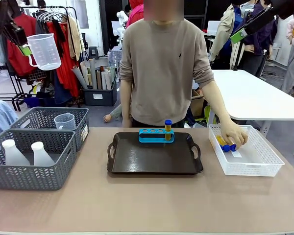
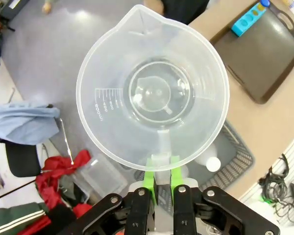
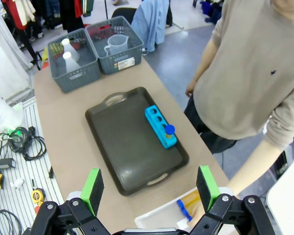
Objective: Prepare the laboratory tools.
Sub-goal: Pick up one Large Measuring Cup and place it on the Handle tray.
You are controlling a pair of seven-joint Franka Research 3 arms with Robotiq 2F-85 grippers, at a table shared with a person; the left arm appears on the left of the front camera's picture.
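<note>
High at the left, my left gripper (image 1: 23,49) is shut on the handle of a clear measuring jug (image 1: 44,51). In the left wrist view the green pads (image 2: 148,178) pinch that handle and the jug (image 2: 154,88) opens toward the camera. My right gripper (image 3: 149,188) stands open and empty, high above the table's right side (image 1: 238,35). One amber tube with a blue cap (image 1: 168,128) stands in a blue rack (image 1: 157,135) on the dark tray (image 1: 152,161). The person's hand (image 1: 235,137) rests on more tubes (image 1: 228,146) in the white basket (image 1: 255,169).
Two grey baskets stand at the table's left. The near one (image 1: 24,178) holds two white conical flasks (image 1: 12,152). The far one (image 1: 44,117) holds a second clear jug (image 1: 64,121). The person stands at the far edge behind the tray.
</note>
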